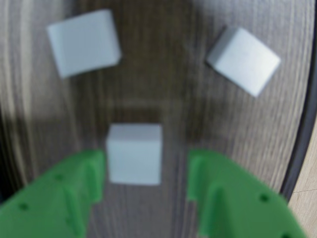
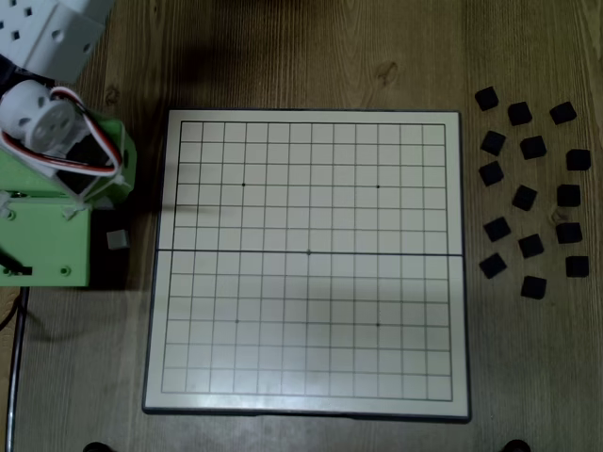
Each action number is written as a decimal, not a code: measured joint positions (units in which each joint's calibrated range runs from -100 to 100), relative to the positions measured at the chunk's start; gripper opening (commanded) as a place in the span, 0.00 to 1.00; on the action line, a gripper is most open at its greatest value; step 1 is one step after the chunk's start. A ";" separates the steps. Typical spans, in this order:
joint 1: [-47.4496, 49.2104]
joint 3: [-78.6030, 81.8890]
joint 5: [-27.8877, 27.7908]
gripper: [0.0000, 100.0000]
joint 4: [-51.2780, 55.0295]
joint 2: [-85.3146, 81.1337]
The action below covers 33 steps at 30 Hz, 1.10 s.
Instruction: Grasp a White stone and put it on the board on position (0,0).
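Three white stones lie on the dark wooden table in the wrist view. The nearest white stone (image 1: pixel 134 153) sits between the tips of my green gripper (image 1: pixel 146 171), close against the left finger (image 1: pixel 81 183) and apart from the right finger (image 1: pixel 218 188). The gripper is open and low over the table. Two more white stones (image 1: pixel 84 42) (image 1: pixel 243 59) lie further ahead. In the fixed view the arm (image 2: pixel 52 217) hangs left of the board (image 2: pixel 311 400), and one white stone (image 2: pixel 116 239) shows beside it. Position (0,0) (image 2: pixel 309 252) on the middle seam is bare.
Several black square pieces (image 2: pixel 528 188) are scattered on the table right of the board. The board's dark rim (image 1: pixel 303 144) runs down the right edge of the wrist view. A cable (image 2: pixel 17 358) trails at the lower left.
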<state>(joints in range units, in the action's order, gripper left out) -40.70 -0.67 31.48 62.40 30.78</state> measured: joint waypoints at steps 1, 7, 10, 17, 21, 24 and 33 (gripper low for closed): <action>0.00 0.00 0.00 0.13 0.00 0.00; 0.00 0.36 0.00 0.13 0.00 0.00; 0.00 0.36 0.00 0.13 0.00 0.00; 0.00 0.80 0.00 0.13 0.00 0.00; 0.00 1.07 0.00 0.13 -0.16 0.00; 0.00 1.43 0.00 0.13 -0.16 0.00; 0.00 3.31 0.00 0.12 -2.70 -0.18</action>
<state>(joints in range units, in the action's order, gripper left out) -40.70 2.64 31.48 59.70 30.59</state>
